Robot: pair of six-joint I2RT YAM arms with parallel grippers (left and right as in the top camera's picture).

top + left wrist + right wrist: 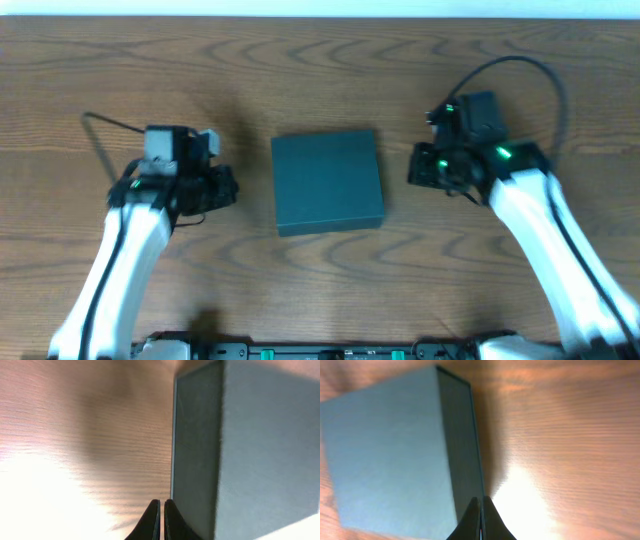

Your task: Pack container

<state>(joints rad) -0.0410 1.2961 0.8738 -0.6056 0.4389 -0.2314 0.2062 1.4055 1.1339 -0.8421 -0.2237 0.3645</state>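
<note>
The container is a dark teal-green matte box lying closed in the middle of the wooden table. My left gripper is shut and empty, a short way off its left side; in the left wrist view the fingertips point at the box's side wall. My right gripper is shut and empty, just right of the box; in the right wrist view the fingertips sit close to the box's side. No snack packets show.
The wooden table spreads all round the box. A black cable loops behind the left arm and another arcs over the right arm. A dark rail runs along the front edge.
</note>
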